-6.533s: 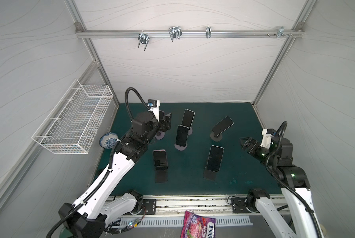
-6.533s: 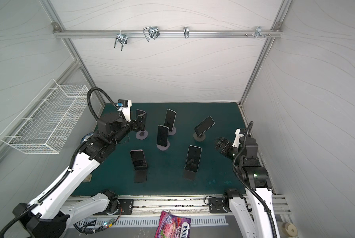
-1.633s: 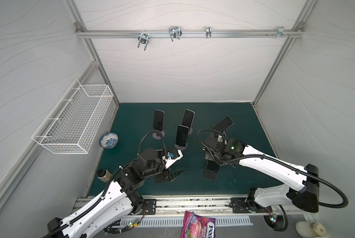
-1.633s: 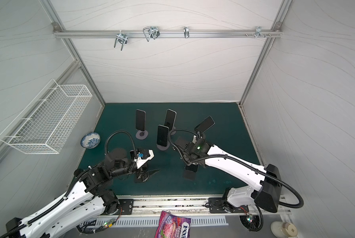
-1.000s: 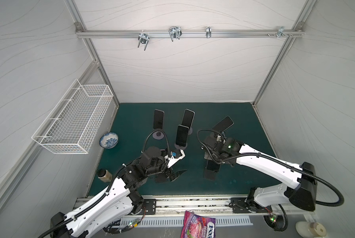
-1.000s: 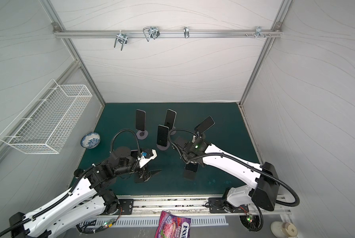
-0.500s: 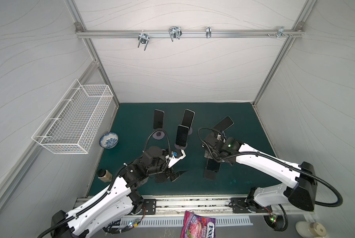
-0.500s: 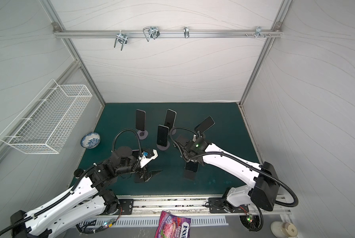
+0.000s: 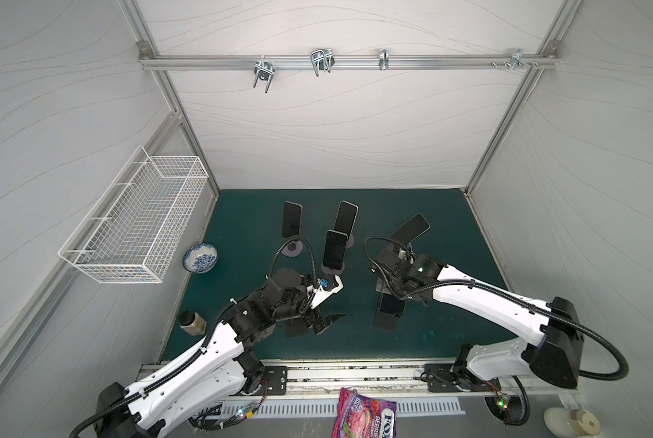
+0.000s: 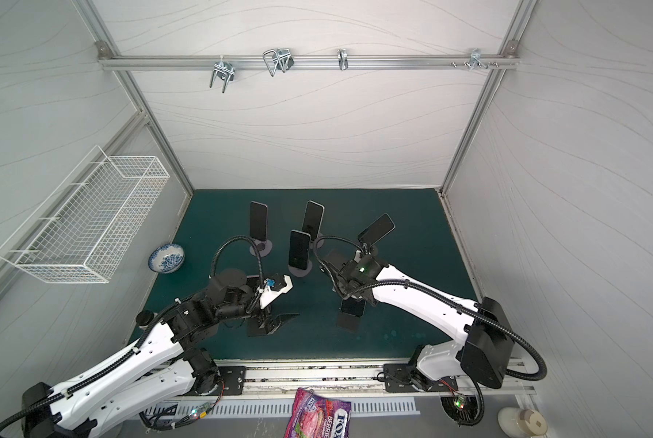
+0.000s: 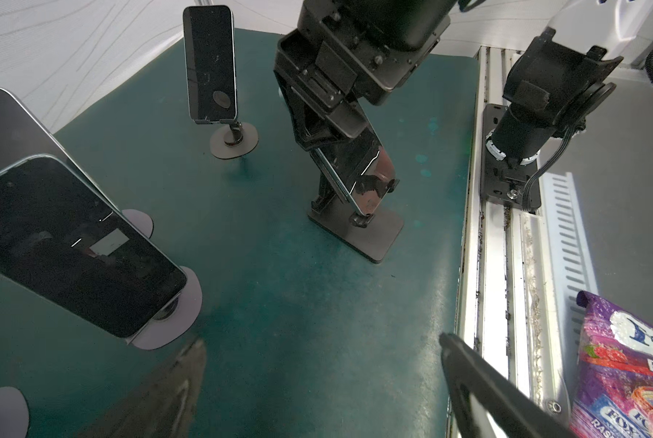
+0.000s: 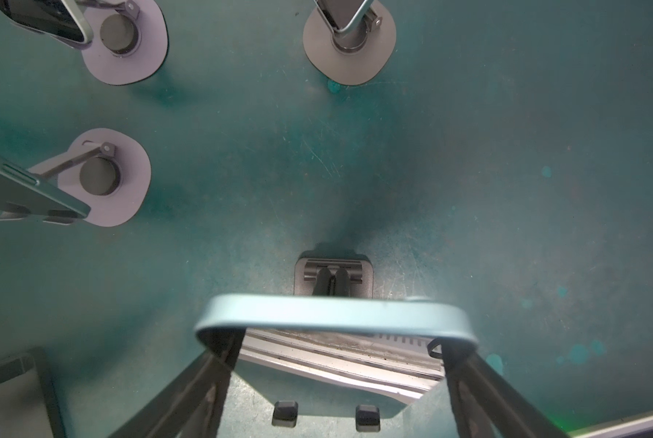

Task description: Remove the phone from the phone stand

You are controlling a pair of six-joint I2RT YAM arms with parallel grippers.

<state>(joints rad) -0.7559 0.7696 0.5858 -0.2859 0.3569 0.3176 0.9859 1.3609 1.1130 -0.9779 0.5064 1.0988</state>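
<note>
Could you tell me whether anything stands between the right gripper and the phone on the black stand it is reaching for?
Nothing visible does. The right gripper straddles the phone from above, its fingers at the phone's two side edges with nothing between. Whether they press it yet is unclear.

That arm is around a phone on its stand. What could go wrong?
The right gripper straddles the phone only at its smooth top end, so it may slip. Two hooks hold its bottom edge; a slanted pull could drag or tip the black stand. A neighbouring phone stands close enough to bump.
</note>
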